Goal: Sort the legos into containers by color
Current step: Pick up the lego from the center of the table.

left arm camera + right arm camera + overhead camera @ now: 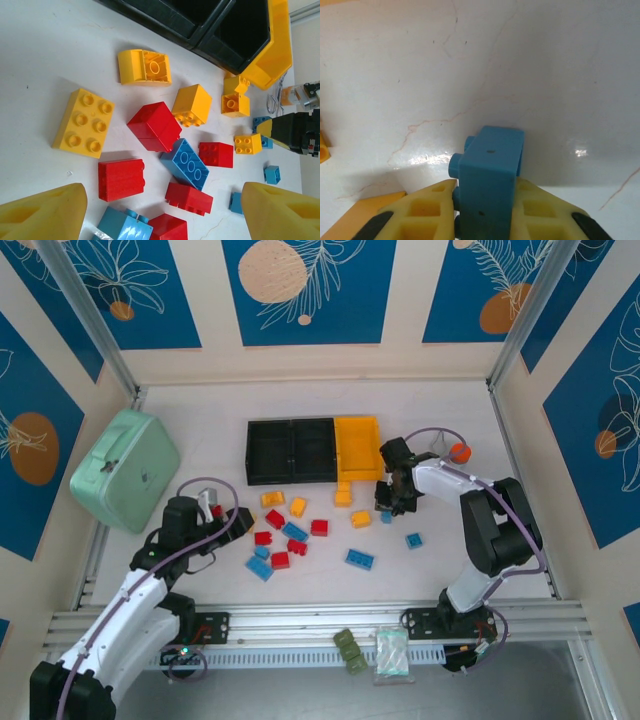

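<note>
Right wrist view has the right gripper (pixel 487 186) clenched on the near end of a blue lego (pixel 492 150), low at the table (pixel 545 75) just near-right of the yellow bin (pixel 358 447), so a slow straight lift, then left to a black bin (pixel 290 450), seems wisest; the left gripper (pixel 162 192) hangs spread wide.

Glossy plastic legos (pixel 154 127), smooth shiny table (pixel 545 75)

A: Is the light even?
B: Bright and soft from above; the bricks (pixel 121 178) throw short, faint shadows on the white table (pixel 45 55).
A: Any glare?
B: Two pale glints on the table either side of the blue brick (pixel 490 170); everything looks sharp.
</note>
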Action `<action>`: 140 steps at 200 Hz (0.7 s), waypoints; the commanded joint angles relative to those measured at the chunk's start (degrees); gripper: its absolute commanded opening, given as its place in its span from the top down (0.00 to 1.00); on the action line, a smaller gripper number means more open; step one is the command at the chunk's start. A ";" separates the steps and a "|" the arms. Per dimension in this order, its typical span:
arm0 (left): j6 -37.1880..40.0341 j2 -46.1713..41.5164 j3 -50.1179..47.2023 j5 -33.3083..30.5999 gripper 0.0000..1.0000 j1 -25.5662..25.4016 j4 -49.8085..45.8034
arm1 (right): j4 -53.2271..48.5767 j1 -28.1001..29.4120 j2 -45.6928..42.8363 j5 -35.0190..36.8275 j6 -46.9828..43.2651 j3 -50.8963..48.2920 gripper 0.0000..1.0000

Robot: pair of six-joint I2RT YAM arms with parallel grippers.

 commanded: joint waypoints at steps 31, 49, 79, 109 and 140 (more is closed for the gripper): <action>-0.75 0.04 0.15 1.81 0.21 -2.78 1.86 | -5.75 2.27 -4.38 0.30 0.03 5.11 0.88; -0.12 1.13 1.20 0.46 0.22 -4.93 1.81 | -7.02 3.03 -5.20 -0.20 -0.70 9.08 0.89; 0.43 3.68 2.89 -2.67 0.22 -8.99 1.88 | -8.00 3.70 -2.67 -0.55 -2.01 17.54 0.89; -0.02 5.43 4.11 -5.16 0.22 -12.56 2.70 | -8.32 3.53 4.59 0.20 -3.60 26.82 0.90; 0.10 7.44 5.69 -6.89 0.23 -15.48 2.65 | -8.80 2.57 14.23 -0.57 -3.88 36.18 0.90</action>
